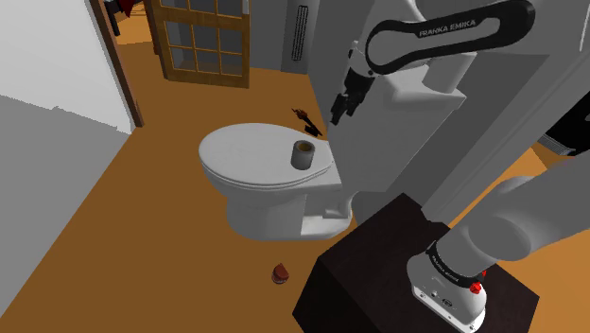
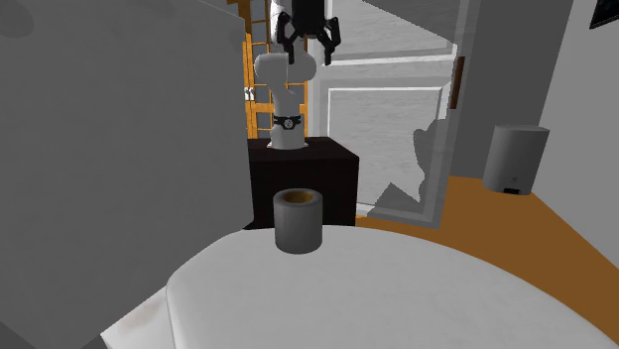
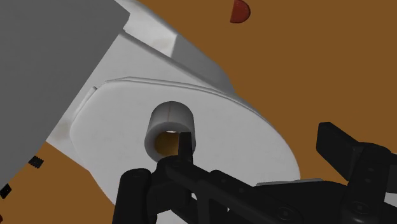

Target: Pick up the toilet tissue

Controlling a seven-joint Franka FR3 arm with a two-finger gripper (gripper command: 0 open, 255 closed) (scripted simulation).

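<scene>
A short grey roll of toilet tissue (image 1: 303,153) with a brown core stands upright on the closed white toilet lid (image 1: 244,156), near the hinge end by the tank. My black gripper (image 1: 338,112) hangs above and a little to the shoulder view's right of the roll, close to the tank's front. In the second exterior view the roll (image 2: 298,220) stands in the foreground on the lid (image 2: 397,297), and the gripper (image 2: 308,42) is high behind it, fingers spread. Through the wrist camera the roll (image 3: 170,127) lies just beyond one fingertip (image 3: 184,141), outside the open gripper (image 3: 254,143).
The white tank (image 1: 416,123) rises right beside the gripper. A small brown object (image 1: 281,274) lies on the wooden floor in front of the dark stand (image 1: 397,274). A paned wooden door (image 1: 203,43) stands at the back, and a grey bin (image 2: 514,159) sits by a wall.
</scene>
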